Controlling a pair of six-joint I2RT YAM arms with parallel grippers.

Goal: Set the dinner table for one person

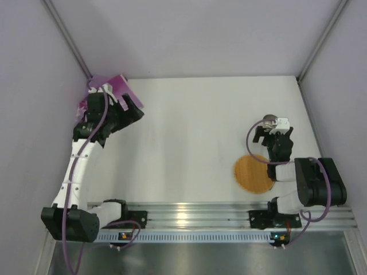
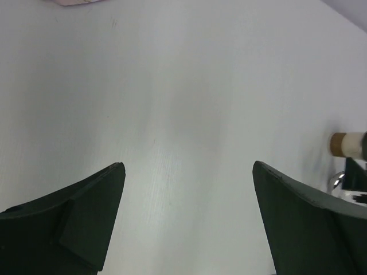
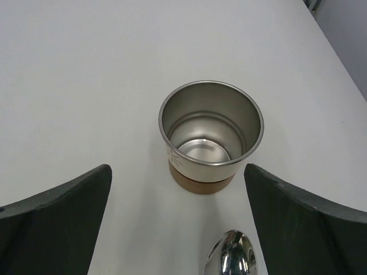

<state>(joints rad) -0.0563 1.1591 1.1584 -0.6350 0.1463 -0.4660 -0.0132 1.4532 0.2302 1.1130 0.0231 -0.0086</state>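
White matte desk (image 1: pixel 189 137): it is filling the floor of the bay and carrying everything listed below, with both arms reaching over it from the near edge.

Silver aluminium rail (image 1: pixel 195 213): it is running along the near edge, with both arm bases sitting on it.

Room: pale grey-lilac panels (image 1: pixel 200 34) are closing in the far side and both flanks. Two slim metal uprights (image 1: pixel 69 40) are rising at the far corners.

Purple placemat (image 1: pixel 117 85): it is lying in the far left corner, against the side panel and partly hidden by the left arm.

Left gripper (image 2: pixel 189 166): it is hanging near that corner, jaws standing wide apart, holding nothing, with only bare desk showing between the fingers.

Steel cup (image 3: pixel 211 129): it is standing upright on a brown base at the right side, mouth up and empty.

Right gripper (image 3: pixel 176 167): it is hovering with jaws spread wide, holding nothing. The cup is sitting just ahead of it, clear of both fingers.

Spoon (image 3: pixel 232 258): only its shiny bowl is showing, lying just on the near side of the cup.

Orange round mat (image 1: pixel 253 173): it is lying flat near the right arm, between the cup and the rail.

Open room: the broad middle of the desk is lying bare between the two arms. The cup is standing near the right edge, and the placemat is crowding the left corner.
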